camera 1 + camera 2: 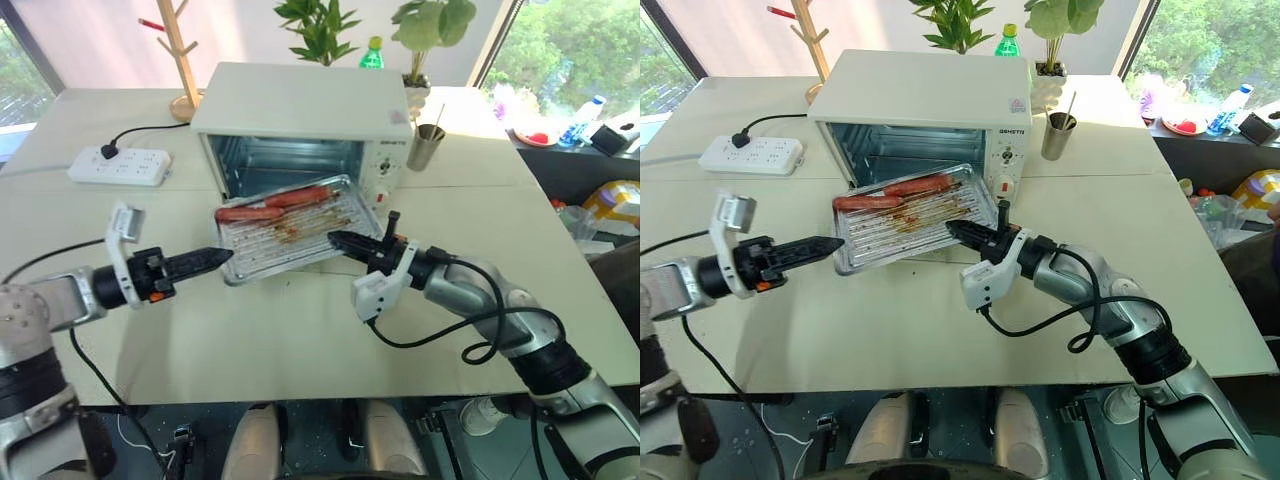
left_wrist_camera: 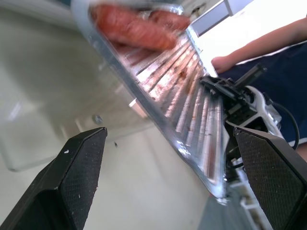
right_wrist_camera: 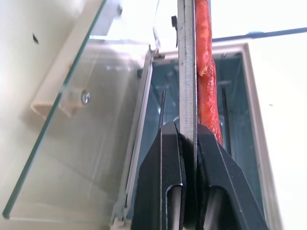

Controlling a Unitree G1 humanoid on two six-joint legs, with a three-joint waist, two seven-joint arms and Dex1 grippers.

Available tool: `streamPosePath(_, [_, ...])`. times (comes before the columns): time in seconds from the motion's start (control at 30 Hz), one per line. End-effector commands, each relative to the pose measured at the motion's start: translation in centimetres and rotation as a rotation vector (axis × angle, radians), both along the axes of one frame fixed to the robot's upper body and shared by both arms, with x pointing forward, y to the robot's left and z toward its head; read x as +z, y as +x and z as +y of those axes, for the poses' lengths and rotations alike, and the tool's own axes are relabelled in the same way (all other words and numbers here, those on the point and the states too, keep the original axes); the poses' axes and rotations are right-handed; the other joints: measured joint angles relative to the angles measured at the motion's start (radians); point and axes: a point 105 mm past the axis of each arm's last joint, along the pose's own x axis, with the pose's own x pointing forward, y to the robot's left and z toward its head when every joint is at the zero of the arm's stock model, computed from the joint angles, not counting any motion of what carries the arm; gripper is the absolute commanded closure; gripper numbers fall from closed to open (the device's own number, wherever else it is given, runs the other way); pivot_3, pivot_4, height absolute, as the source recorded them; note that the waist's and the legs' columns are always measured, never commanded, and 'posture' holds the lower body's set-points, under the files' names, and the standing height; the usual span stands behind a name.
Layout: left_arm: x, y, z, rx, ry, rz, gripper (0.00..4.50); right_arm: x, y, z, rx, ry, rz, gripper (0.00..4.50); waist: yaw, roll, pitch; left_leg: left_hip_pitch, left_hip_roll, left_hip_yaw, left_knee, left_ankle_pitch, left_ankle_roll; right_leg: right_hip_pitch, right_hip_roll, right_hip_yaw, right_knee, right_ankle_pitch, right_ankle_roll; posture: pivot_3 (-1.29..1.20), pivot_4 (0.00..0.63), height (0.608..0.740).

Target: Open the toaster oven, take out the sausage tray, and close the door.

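Note:
The white toaster oven (image 1: 300, 105) stands open, its glass door (image 3: 72, 143) folded down flat on the table. The silver sausage tray (image 1: 290, 240) is tilted in front of the opening, above the door, with red-brown sausages (image 1: 268, 205) at its far edge. My right gripper (image 3: 188, 132) is shut on the tray's right-hand rim, reaching in from the right (image 1: 338, 240). My left gripper (image 1: 218, 260) is at the tray's near left corner. Its fingers (image 2: 72, 182) stand open, and the tray's edge (image 2: 192, 110) runs between them.
A white power strip (image 1: 120, 165) with a black cord lies at the left. A metal cup (image 1: 428, 147) stands right of the oven. A wooden stand (image 1: 185, 60), plants and a green bottle (image 1: 372, 52) are behind it. A person's arm (image 2: 268, 43) is nearby.

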Motion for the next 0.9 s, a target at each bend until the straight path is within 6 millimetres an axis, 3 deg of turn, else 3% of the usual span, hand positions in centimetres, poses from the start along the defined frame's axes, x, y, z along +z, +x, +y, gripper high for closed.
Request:
streamPosePath(0.03, [0.9,0.4,-1.2,-0.005,-0.030,-0.036,0.00,2.1,-0.3,-0.1,0.027,0.044,-0.050,4.42,0.001,0.000,0.000,0.000,0.000,0.000,0.000,0.000,0.000,0.000,0.000,0.000,0.000,0.000,0.000,0.00,0.150,0.717])
streamPosePath(0.27, [0.5,1.0,-3.3,-0.038,-0.101,0.004,0.00,2.2,-0.5,-0.2,0.016,0.055,-0.038,4.42,0.000,0.000,0.000,0.001,0.000,-0.001,0.000,0.001,-0.001,0.001,-0.001,0.001,0.000,0.000,0.000,0.00,0.150,0.717])
streamPosePath(0.37, [0.3,1.2,-3.6,-0.038,-0.141,0.030,0.87,2.2,-0.5,-0.4,0.008,0.057,-0.038,4.50,0.000,0.000,0.000,0.001,0.000,-0.002,0.000,0.001,-0.001,0.001,-0.001,0.001,0.000,0.000,0.000,0.00,0.150,0.717])
streamPosePath(0.57, [-0.1,1.6,-3.6,-0.029,-0.177,0.082,3.89,2.3,-0.7,-0.6,-0.001,0.058,-0.042,4.50,0.001,0.000,0.000,0.001,0.000,-0.003,0.000,0.001,-0.001,0.001,-0.001,0.001,0.000,0.000,0.000,0.00,0.150,0.717])
streamPosePath(0.63, [-0.2,1.5,-3.8,-0.038,-0.180,0.094,4.46,2.2,-0.8,-0.7,-0.002,0.057,-0.041,4.50,0.001,0.000,0.000,0.001,0.000,-0.003,0.000,0.001,-0.002,0.001,-0.001,0.001,0.000,0.000,0.000,0.00,0.150,0.717])
streamPosePath(0.9, [-1.3,1.1,-4.2,-0.042,-0.201,0.164,4.46,2.1,-0.8,-0.9,-0.009,0.035,-0.042,4.50,0.002,-0.001,-0.001,0.001,-0.001,-0.003,0.000,0.003,-0.006,0.001,-0.001,0.001,0.000,0.000,0.000,0.00,0.150,0.717])
